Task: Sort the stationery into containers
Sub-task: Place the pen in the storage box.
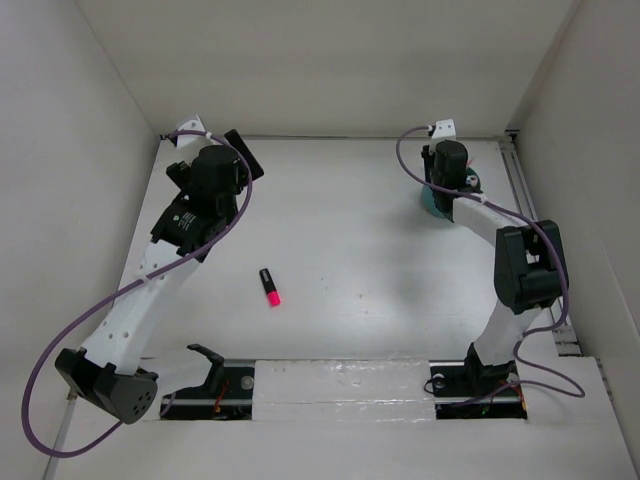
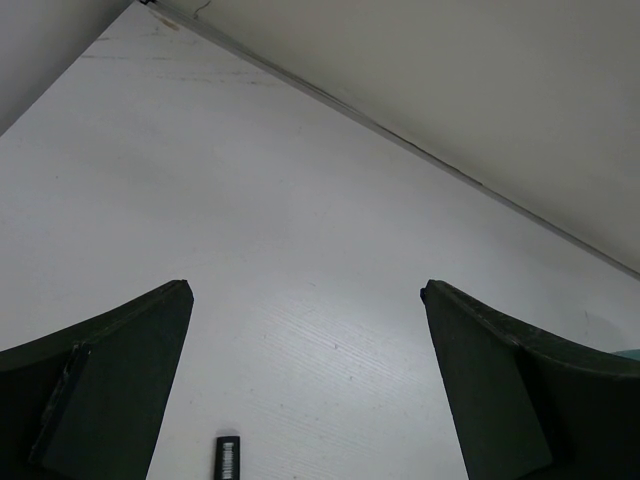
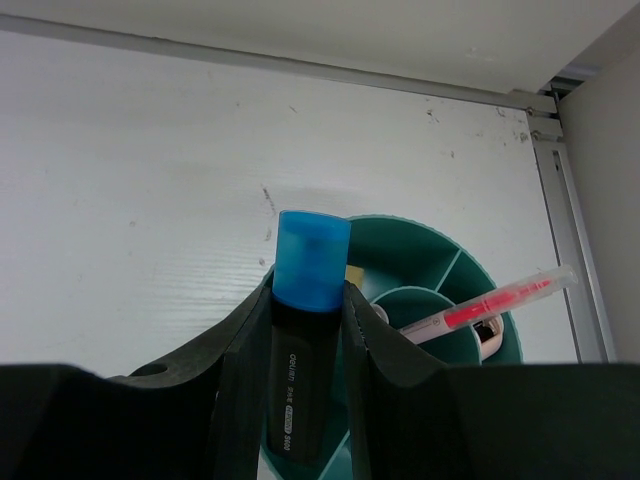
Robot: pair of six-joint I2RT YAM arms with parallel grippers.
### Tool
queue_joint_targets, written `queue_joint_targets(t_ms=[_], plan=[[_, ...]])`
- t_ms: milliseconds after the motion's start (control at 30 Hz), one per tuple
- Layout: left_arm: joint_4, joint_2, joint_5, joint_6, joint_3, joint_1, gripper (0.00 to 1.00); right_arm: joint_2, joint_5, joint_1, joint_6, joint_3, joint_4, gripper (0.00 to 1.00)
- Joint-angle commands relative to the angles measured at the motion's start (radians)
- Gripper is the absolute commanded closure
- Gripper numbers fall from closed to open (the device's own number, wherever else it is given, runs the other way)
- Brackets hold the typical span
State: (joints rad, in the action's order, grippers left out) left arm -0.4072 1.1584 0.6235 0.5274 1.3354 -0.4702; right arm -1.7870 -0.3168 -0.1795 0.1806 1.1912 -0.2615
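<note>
Pink-capped marker [image 1: 270, 287]: lies flat on the bare desk [image 1: 350, 230] between the two arms, well apart from both hands, not yet sorted.
Left hand [image 2: 305, 288]: fingers spread wide over the far-left desk, holding nothing.
Right hand [image 3: 306, 290]: pinches the blue-capped marker [image 3: 300, 350] by its black barrel, barrel end leading, over the near rim of the organiser [image 3: 420, 245].
Step in hand: most likely dropping this marker into a compartment.
Doing it well: aim the barrel end into one free outer cell, clear of the dividers and the pink pencil [image 3: 490, 300]. Lower it well inside before letting go — a high release could bounce it out.
Marker: matt black hard plastic barrel; cap translucent blue, squared off.
Organiser: smooth teal plastic — round, with a central cup and thin radial walls.
Pencil: slim and pink, one end low near the cup, the other past the far rim.
Desk surface: white, faintly grained.
</note>
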Motion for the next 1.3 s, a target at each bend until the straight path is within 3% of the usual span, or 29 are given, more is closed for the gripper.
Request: queue_joint_targets(t_ms=[0,133,300,333,467,800,1000,1133,1267], plan=[[0.030,-0.009,-0.008,-0.015,-0.005,-0.001,0.00,-0.009,-0.019,-0.012,0.008,0.051,-0.033,0.94],[0.030,-0.009,-0.008,-0.015,-0.005,-0.001,0.00,-0.009,-0.007,-0.012,0.008,0.061,-0.033,0.83],[0.030,-0.009,-0.008,-0.015,-0.005,-0.001,0.00,-0.009,-0.019,-0.012,0.008,0.061,-0.024,0.80],[0.030,-0.009,-0.008,-0.015,-0.005,-0.001,0.00,-0.009,-0.019,-0.012,0.008,0.051,-0.024,0.73],[0.039,-0.009,-0.008,-0.015,-0.005,-0.001,0.00,-0.009,-0.019,-0.012,0.008,0.051,-0.024,0.72],[0.039,-0.019,-0.008,-0.024,-0.005,-0.001,0.00,0.000,-0.019,-0.003,0.008,0.042,-0.024,0.50],[0.039,-0.019,-0.018,-0.024,-0.005,-0.001,0.00,0.009,0.004,-0.003,0.008,0.042,-0.024,0.49],[0.039,-0.019,-0.008,-0.024,-0.015,-0.001,0.00,0.046,0.004,-0.047,0.017,0.056,0.007,0.45],[0.039,-0.009,0.011,-0.015,-0.015,-0.001,0.00,0.086,-0.031,-0.164,0.030,0.111,0.079,0.32]])
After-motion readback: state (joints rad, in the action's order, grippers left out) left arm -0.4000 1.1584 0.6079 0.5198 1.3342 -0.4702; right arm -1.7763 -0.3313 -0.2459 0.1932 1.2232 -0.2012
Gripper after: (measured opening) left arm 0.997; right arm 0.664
